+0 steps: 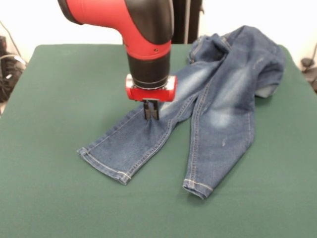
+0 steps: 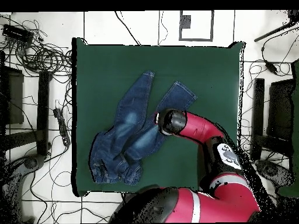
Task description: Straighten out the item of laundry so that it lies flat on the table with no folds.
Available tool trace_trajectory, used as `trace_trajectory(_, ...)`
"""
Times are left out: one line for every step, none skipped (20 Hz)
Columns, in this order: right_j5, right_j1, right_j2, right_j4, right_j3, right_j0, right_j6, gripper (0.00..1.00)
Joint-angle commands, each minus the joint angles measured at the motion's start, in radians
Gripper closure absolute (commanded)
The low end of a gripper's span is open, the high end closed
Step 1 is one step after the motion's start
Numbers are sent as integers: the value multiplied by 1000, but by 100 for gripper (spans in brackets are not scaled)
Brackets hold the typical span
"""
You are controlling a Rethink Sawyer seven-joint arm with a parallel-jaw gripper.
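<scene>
The jeans [image 1: 218,104] lie toward one end of the green surface [image 1: 59,99], legs spread toward the long edge facing the front camera, waistband bunched at the opposite edge near a corner. The gripper [image 1: 151,113] stands on one leg, jaws pinching denim. Best, I judge, to pull gently along the leg, keeping low, so wrinkles ease out.
</scene>
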Motion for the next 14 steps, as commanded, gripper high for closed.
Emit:
trace_trajectory(-246, 274, 144, -47, -62, 14, 95, 100)
trace_trajectory(-251, 273, 141, -50, -61, 16, 98, 100)
trace_trajectory(-254, 273, 142, -52, -60, 14, 97, 100)
trace_trajectory(-253, 273, 140, -55, -61, 17, 97, 100)
trace_trajectory(-246, 271, 135, -58, -65, 23, 95, 100)
trace_trajectory(-238, 269, 130, -60, -68, 30, 93, 100)
trace_trajectory(-241, 267, 129, -53, -64, 29, 105, 100)
trace_trajectory(-251, 265, 122, -49, -63, 34, 118, 100)
trace_trajectory(-264, 262, 113, -53, -64, 40, 126, 100)
trace_trajectory(-270, 256, 102, -58, -67, 49, 130, 100)
trace_trajectory(-278, 248, 89, -64, -66, 59, 134, 100)
trace_trajectory(-285, 239, 77, -70, -66, 68, 139, 100)
trace_trajectory(-288, 233, 66, -76, -68, 77, 141, 100)
trace_trajectory(-301, 226, 53, -83, -63, 89, 148, 100)
